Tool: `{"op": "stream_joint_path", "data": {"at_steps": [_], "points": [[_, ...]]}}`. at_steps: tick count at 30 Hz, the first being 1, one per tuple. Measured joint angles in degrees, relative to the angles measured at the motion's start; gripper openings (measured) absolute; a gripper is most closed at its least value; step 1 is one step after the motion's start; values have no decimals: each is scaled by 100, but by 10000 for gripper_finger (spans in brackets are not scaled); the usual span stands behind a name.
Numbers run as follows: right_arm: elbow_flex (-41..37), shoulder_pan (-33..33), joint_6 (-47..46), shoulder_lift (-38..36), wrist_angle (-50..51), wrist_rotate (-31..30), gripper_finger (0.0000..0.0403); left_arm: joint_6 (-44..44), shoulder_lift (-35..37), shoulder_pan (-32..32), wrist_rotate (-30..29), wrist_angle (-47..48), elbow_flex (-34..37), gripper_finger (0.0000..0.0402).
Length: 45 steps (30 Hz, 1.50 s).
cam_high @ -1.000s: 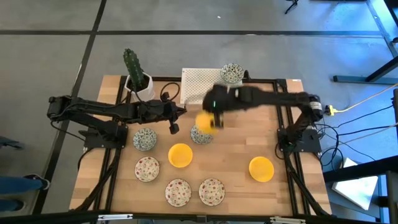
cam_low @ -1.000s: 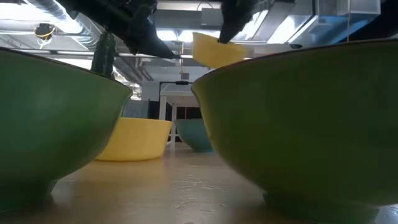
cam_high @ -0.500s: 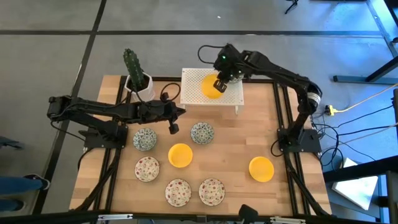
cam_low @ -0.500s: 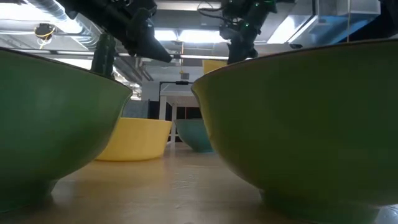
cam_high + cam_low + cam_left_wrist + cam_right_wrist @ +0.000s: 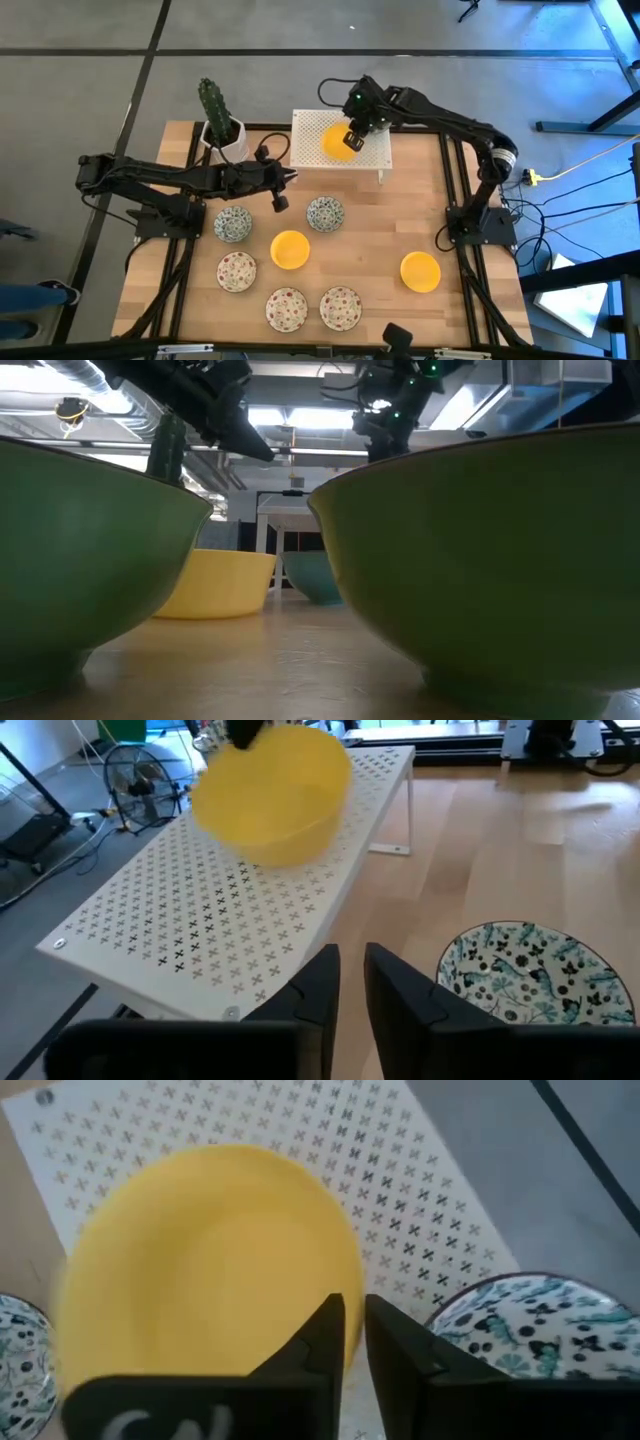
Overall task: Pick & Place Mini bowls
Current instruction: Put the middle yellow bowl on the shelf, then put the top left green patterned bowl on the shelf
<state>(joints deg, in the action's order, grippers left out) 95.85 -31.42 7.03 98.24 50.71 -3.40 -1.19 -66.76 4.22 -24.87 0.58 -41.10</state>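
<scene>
- Right gripper (image 5: 352, 137) is reaching over the white stand (image 5: 375, 160) at the table's far edge, fingers opening at the rim of a yellow bowl (image 5: 337, 141).
- Right wrist view: the dark fingers (image 5: 318, 1342) are opening at the near rim of the yellow bowl (image 5: 205, 1275), perforated stand (image 5: 400, 1190) underneath it. Bowl is sitting on or just above the stand; cannot tell which.
- A grey-green patterned bowl (image 5: 530, 1325) is showing just beside the yellow one in that view, at the stand's edge; it is hidden under the arm in the high view.
- Left gripper (image 5: 281, 198) is hanging above the table between the cactus pot (image 5: 222, 135) and the bowls, fingers nearly together, gripping nothing.
- Left wrist view: its fingers (image 5: 325, 990) are pointing toward the stand (image 5: 190, 935), with the yellow bowl (image 5: 272, 788) on top and a patterned bowl (image 5: 532, 985) on the wood beside it.
- On the table (image 5: 400, 215): two grey-green bowls (image 5: 233, 223) (image 5: 325, 213) side by side but apart, a yellow bowl (image 5: 290, 249) just in front of and between them, three red-speckled bowls (image 5: 237, 271) (image 5: 286, 308) (image 5: 340, 308) along the near side, another yellow bowl (image 5: 420, 271) well apart to the right.
- Low view: two near bowls are filling the frame, looking green (image 5: 90, 550) (image 5: 490, 550); both arms are coming in from above.
</scene>
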Motion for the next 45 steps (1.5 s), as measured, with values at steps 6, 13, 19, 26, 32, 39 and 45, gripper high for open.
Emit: {"op": "stream_joint_path", "data": {"at_steps": [6,13,19,26,32,39,45], "points": [[-5,4,31,-2,15,0,79,-4,0,1,-314,-34,0,71],[411,171,-441,-155,432,-7,114,-358,0,-108,-276,-33,0,97],[361,878,-799,-731,433,-1,115,-804,0,-344,-712,188,0,119],[-1437,2183,-1271,-1551,-2004,2,115,-551,0,-392,221,635,0,131],[-3228,3175,-1523,-1769,-4029,-2,115,162,271,-402,71,2499,-78,132],[-4496,3700,-1310,-1777,-4759,-2,115,2336,838,-407,333,5143,-238,132],[-5149,3709,-1306,-1777,-6049,38,115,3182,770,-403,1538,5959,-240,132]]}}
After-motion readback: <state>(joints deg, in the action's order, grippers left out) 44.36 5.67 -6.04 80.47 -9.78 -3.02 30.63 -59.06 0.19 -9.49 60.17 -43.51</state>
